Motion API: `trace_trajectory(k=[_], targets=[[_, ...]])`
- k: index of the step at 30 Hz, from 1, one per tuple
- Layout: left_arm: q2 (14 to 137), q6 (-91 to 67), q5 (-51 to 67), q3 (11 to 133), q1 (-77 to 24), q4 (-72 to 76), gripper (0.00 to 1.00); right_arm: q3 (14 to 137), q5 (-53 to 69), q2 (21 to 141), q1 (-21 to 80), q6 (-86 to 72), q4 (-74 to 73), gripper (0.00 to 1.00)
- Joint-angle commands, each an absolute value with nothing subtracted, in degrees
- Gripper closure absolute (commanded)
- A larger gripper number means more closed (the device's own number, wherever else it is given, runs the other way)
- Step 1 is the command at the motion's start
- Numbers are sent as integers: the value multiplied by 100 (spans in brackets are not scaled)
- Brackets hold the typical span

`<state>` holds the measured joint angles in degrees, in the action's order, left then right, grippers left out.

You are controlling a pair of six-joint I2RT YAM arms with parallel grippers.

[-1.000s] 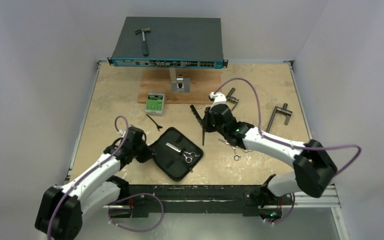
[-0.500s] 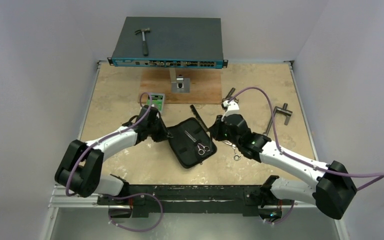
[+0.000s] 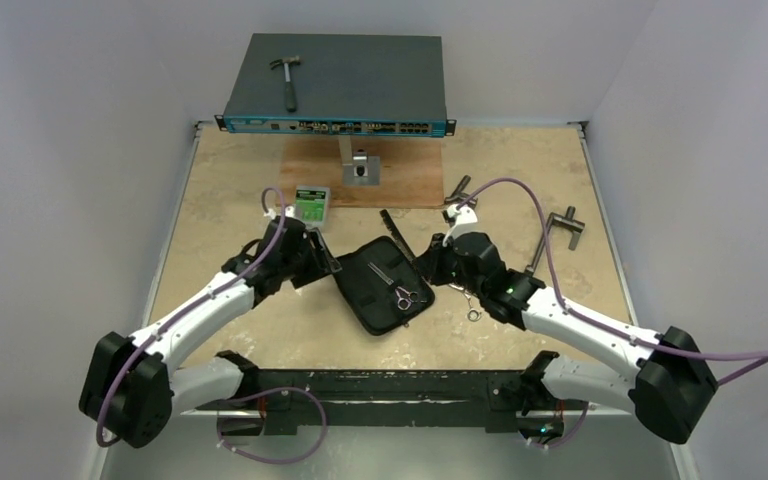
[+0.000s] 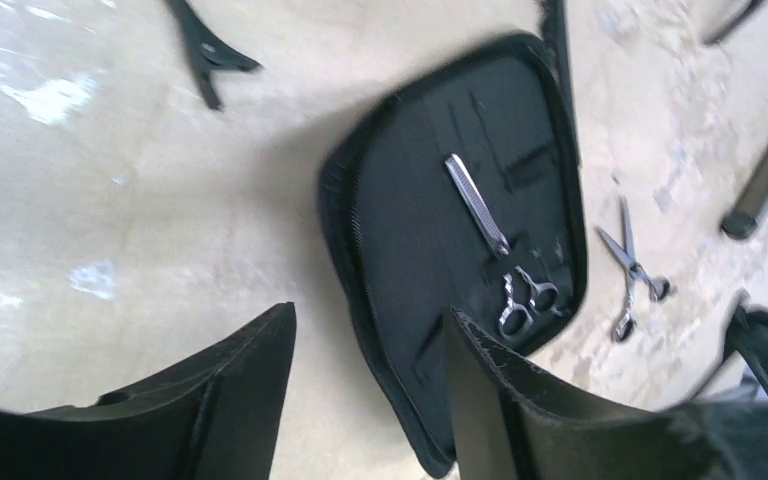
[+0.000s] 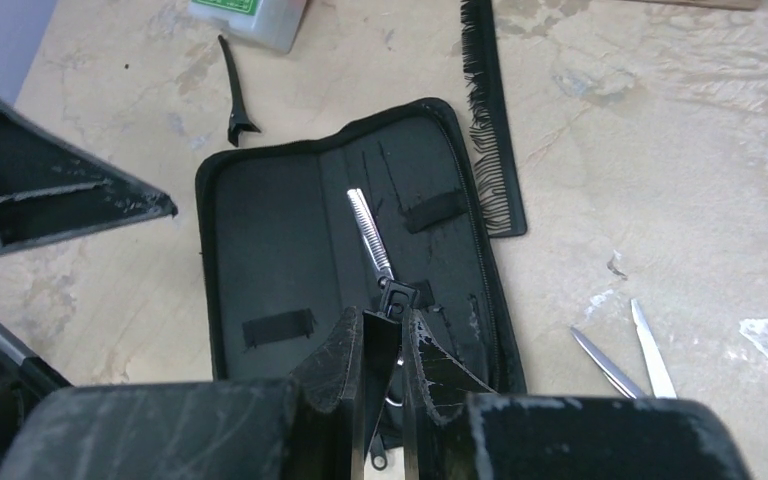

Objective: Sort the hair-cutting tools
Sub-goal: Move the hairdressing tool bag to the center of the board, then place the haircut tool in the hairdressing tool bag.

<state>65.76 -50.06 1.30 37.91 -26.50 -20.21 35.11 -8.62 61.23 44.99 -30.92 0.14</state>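
Observation:
A black zip case (image 3: 370, 300) lies open mid-table, one pair of silver scissors (image 3: 400, 290) resting inside it (image 5: 372, 240). My left gripper (image 3: 332, 265) stands open at the case's left edge (image 4: 370, 310), nothing gripped. Over the case's right end, my right gripper (image 3: 428, 262) is shut on a slim black piece, seemingly a hair clip (image 5: 382, 320). A second pair of scissors (image 3: 472, 300) lies on the table right of the case. The black comb (image 5: 490, 130) lies along the case's far edge. Another black clip (image 4: 205, 60) lies beyond the case.
A hammer (image 3: 287, 80) rests on the blue-fronted switch box (image 3: 360, 90) at the back. A green-and-white box (image 3: 311, 203) sits near the left arm. Grey T-handle tools (image 3: 558, 232) lie at right, and a metal bracket (image 3: 360, 170) stands on a wooden board.
The left gripper dragged the case up and to the right, then opened and let go. The right arm moved from the comb over to the case's right end, staying shut.

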Motion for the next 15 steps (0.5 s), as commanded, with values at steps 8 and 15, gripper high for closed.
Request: trace_trajectory(k=[8,15], targets=[[7076,-5503,-579,3742,-4125,-2089,62,3931,-477,7185,4537,-2980,1074,100],[6938,-5639,-782,3216,-4124,-1804,63,4560,-728,7895,4730,-2868,1199,100]])
